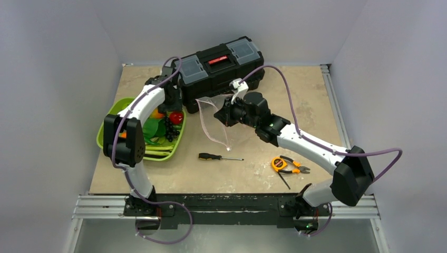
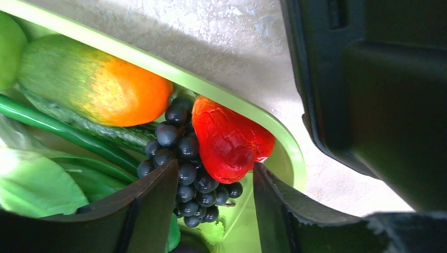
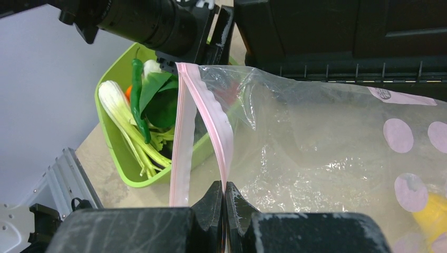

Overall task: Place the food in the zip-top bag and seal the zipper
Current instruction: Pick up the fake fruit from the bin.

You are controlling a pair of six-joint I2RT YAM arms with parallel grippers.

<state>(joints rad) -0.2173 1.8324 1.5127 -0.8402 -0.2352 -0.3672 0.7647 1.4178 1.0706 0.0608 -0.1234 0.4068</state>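
The food lies in the lime-green tray: a red fruit, an orange-green fruit, dark grapes and leafy greens. My left gripper is open just above the tray, its fingers on either side of the grapes and the red fruit's tip. My right gripper is shut on the pinkish zipper of the clear zip-top bag, holding it up with the mouth open toward the tray. A yellow piece shows inside the bag. In the top view the bag hangs between both arms.
A black toolbox stands at the back, close behind the bag and the left gripper. A screwdriver and orange-handled pliers lie on the table nearer the front. The tray rim runs beside the toolbox.
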